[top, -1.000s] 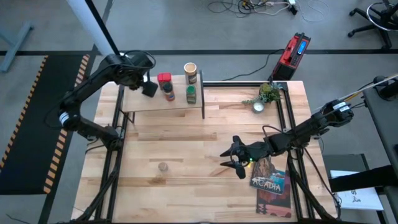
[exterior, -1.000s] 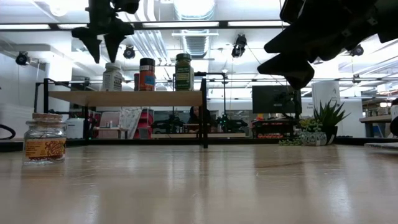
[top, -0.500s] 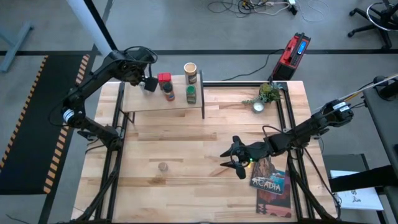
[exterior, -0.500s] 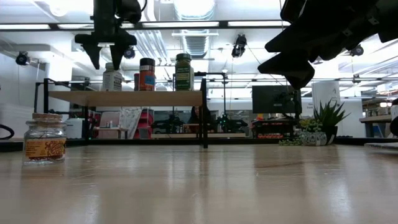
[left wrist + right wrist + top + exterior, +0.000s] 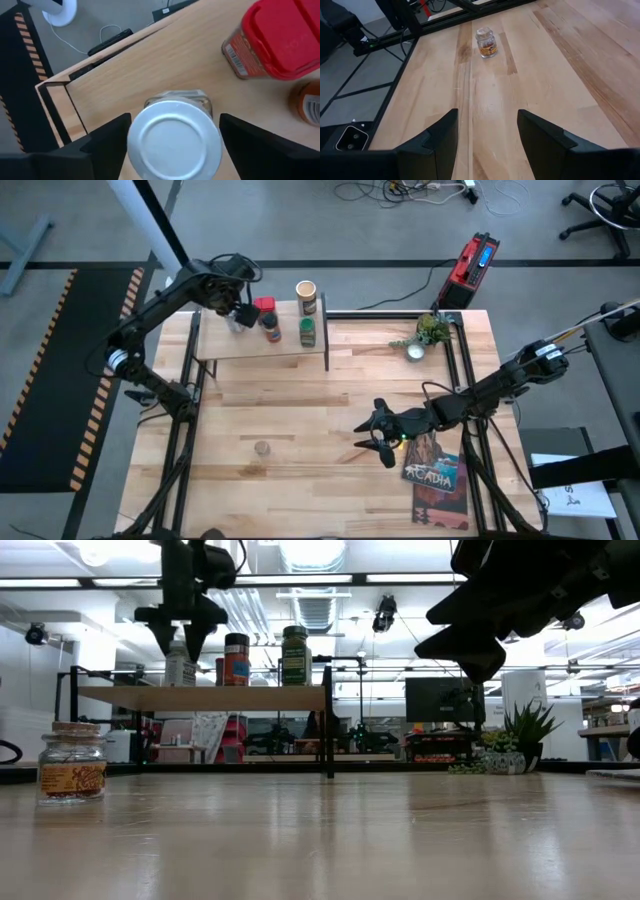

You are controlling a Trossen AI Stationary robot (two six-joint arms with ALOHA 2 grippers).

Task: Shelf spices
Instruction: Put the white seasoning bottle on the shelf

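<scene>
Above the shelf (image 5: pixel 240 345): left gripper (image 5: pixel 172 132) open around the white-capped jar (image 5: pixel 173 137).

Its fingers straddle the jar, which stands on the shelf just beside the red tin (image 5: pixel 277 40). A sideways move risks toppling either container. One jar (image 5: pixel 262 448) waits on the table. The right gripper (image 5: pixel 487 132) hangs open, apart.
</scene>
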